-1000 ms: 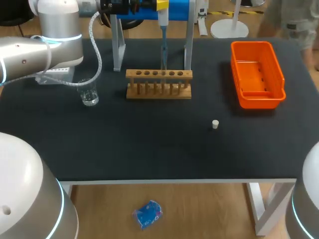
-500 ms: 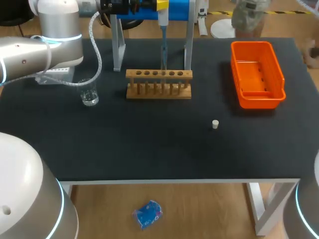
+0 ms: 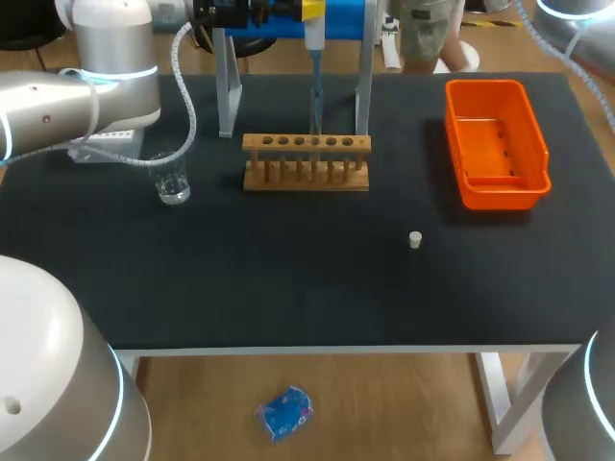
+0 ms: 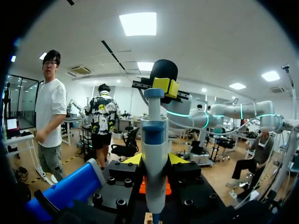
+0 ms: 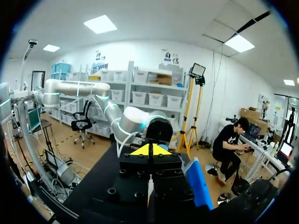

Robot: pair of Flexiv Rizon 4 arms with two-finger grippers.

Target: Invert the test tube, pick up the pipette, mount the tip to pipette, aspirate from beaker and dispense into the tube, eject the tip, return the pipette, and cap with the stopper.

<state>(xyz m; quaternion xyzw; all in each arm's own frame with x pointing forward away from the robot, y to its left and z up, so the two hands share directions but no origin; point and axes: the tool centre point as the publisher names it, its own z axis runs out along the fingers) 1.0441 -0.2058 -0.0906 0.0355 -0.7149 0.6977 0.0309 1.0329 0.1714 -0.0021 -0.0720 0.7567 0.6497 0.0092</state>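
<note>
Left wrist view has the left tool (image 4: 155, 159) right on the pipette (image 4: 154, 140). Its two yellow tips (image 4: 133, 160) sit tight against the white body from either side with no gap I can see, so it looks clamped on. The pipette is upright, with a blue band near its top. Straight across, behind the pipette, the right tool (image 4: 164, 85) faces back at the left one. The right wrist view shows that one's yellow tips (image 5: 140, 151) pinched together, tip to tip.

In the head view, placing everything off the wooden rack (image 3: 306, 161):
- **Pipette:** it hangs straight down just behind the rack's middle, held by the left tool, clear of the stand (image 3: 227, 91). The stand's two metal legs rise behind the rack and its blue bar runs across above.
- **Arm:** my left arm (image 3: 67, 101) comes in well to the rack's left.
- **Beaker:** the small glass beaker (image 3: 173, 181) stands off the rack's left end, not touching it.
- **Stopper:** the white stopper (image 3: 415, 240) lies on the black surface (image 3: 288, 288), in front of the rack and out past its right end.
- **Bin:** the orange bin (image 3: 454, 134) sits to the rack's right, well apart.
</note>
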